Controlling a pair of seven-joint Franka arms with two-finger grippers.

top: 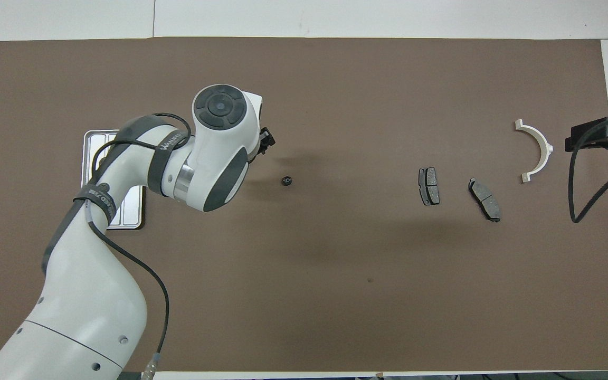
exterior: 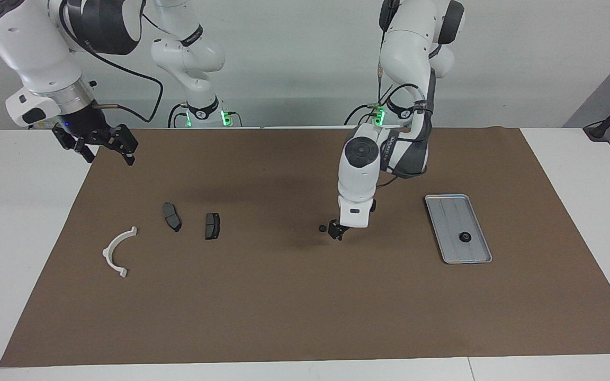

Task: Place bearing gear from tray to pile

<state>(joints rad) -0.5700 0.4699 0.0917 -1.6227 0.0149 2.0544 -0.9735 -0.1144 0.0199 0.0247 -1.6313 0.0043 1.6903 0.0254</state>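
The silver tray (exterior: 445, 203) lies toward the left arm's end of the brown mat, with one small black bearing gear (exterior: 464, 237) in it. A second black bearing gear (exterior: 322, 228) (top: 286, 181) lies loose on the mat mid-table, between the tray and the pile. My left gripper (exterior: 339, 232) (top: 267, 138) hangs low over the mat just beside that loose gear, open and holding nothing. The pile is a white half-ring bracket (exterior: 119, 251) (top: 536, 150) and two dark brake pads (exterior: 171, 216) (exterior: 212, 225). In the overhead view my left arm hides most of the tray (top: 93, 138).
My right gripper (exterior: 102, 144) (top: 581, 140) waits open and raised over the mat's edge at the right arm's end, next to the bracket. A black cable (top: 578, 195) loops down from it. White table (exterior: 19, 238) surrounds the mat.
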